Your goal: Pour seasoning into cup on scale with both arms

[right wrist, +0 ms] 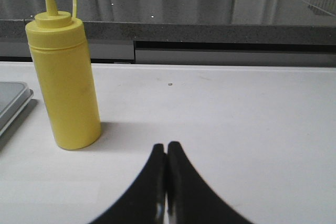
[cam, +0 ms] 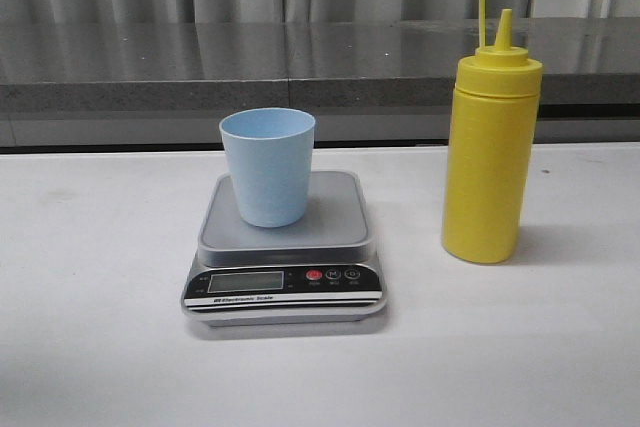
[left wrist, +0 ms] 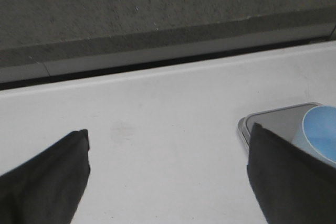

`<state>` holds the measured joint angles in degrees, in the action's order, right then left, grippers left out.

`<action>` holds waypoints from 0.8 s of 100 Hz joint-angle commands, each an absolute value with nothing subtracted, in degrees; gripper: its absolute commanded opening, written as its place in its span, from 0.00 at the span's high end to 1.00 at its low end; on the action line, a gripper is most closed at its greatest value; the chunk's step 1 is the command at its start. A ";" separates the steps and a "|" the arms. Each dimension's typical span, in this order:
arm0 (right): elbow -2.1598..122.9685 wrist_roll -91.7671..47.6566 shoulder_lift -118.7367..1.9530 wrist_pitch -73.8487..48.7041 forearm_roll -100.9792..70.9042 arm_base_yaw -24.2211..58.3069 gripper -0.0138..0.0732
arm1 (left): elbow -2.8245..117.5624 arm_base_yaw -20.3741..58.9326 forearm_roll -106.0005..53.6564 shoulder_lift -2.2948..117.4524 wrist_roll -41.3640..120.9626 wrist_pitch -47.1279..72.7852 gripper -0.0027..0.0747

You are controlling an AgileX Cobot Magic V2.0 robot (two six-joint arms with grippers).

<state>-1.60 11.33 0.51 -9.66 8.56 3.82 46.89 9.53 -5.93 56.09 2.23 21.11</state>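
You are at the opening step: nothing is gripped. The cup stands on the scale at centre frame; the bottle stands upright on the surface at right, well apart from it. The left tool is spread wide beside the scale; the right tool is pressed together, short of the bottle. Next, spread the right tool and close on the bottle's body.
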 commanded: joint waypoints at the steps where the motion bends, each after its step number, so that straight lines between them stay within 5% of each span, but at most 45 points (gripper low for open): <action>1: -1.61 10.90 1.45 -5.30 8.77 3.43 0.98 | 42.92 8.98 -5.48 48.19 2.22 12.63 0.22; 33: -1.61 10.90 1.45 -5.30 8.77 3.43 0.98 | 27.64 8.98 -1.78 25.76 2.22 8.75 0.22; 61: -1.61 10.90 1.45 -5.30 8.77 3.43 0.98 | 21.69 8.98 0.00 19.98 2.22 6.85 0.22; 80: -1.61 10.90 1.45 -5.30 8.77 3.43 0.98 | 21.30 8.98 0.00 19.98 2.22 6.85 0.36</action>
<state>-1.60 11.33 0.51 -9.66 8.56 3.82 19.81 9.07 0.00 19.59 2.44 12.06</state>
